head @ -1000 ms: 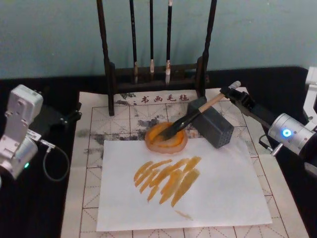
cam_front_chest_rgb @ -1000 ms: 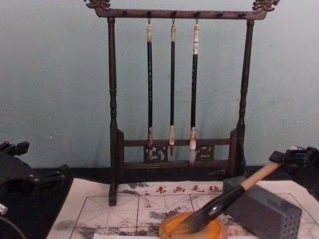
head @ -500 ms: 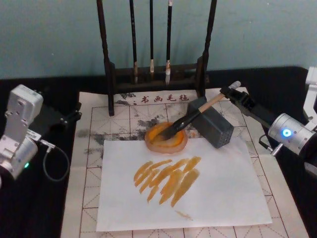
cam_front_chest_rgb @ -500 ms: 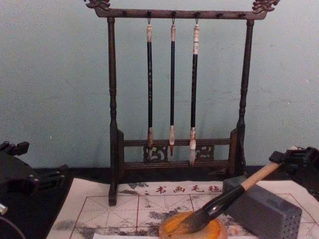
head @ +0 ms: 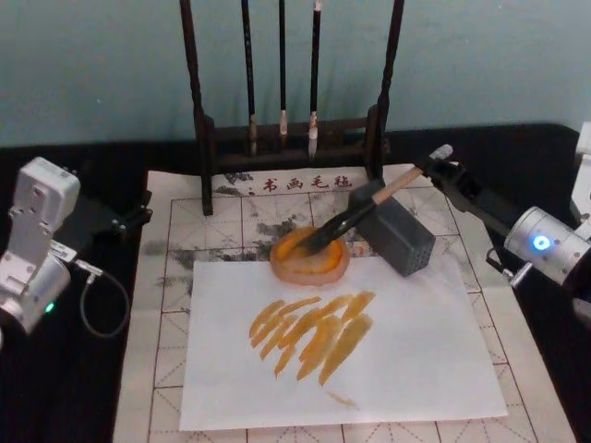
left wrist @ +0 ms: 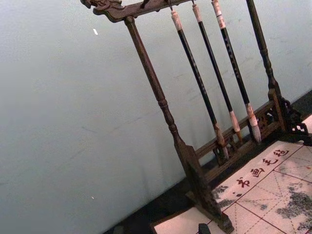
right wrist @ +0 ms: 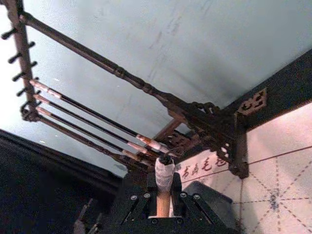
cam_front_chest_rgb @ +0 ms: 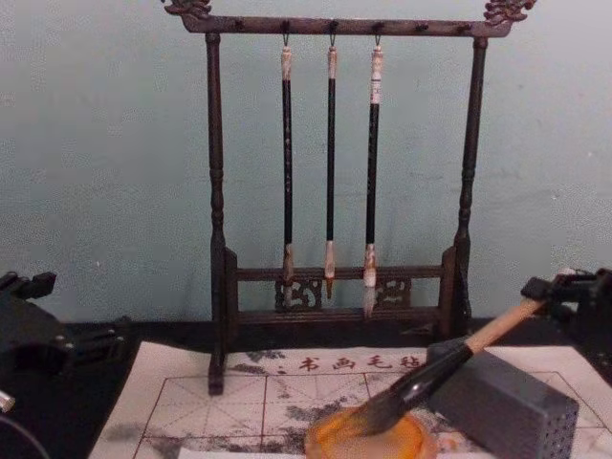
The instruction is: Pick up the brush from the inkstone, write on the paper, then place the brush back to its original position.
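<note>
Currently you have the brush (head: 362,207) slanting up across the grey block (head: 404,242), dark tip at the orange inkstone (head: 288,268), upper handle pinched between the jaws of the right gripper (head: 429,171), the left gripper (head: 129,218) parked far left.
</note>
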